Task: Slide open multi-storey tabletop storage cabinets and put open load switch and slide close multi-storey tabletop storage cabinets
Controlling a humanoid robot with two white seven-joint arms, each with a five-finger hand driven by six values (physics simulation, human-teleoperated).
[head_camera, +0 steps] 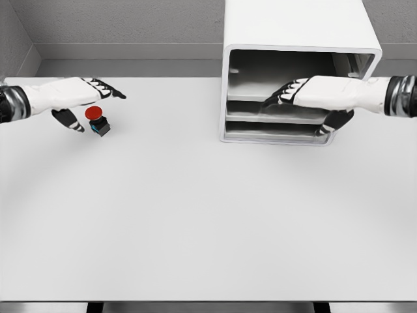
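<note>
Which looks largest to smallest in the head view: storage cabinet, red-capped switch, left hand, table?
1. table
2. storage cabinet
3. left hand, open beside the switch
4. red-capped switch

The cabinet sits farther from the camera, yet clearly looks bigger than the hand.

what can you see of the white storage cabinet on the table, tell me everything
The storage cabinet is a white, glossy-looking box with rounded corners, standing upright at the back right of the table, its open front facing the camera. Inside are grey-white tiers: a tall empty upper bay and shallow tray-like drawers stacked below. The right hand is stretched across the front, fingers spread in front of the upper drawer; actual contact cannot be judged. Nothing lies in the parts that show.
</note>
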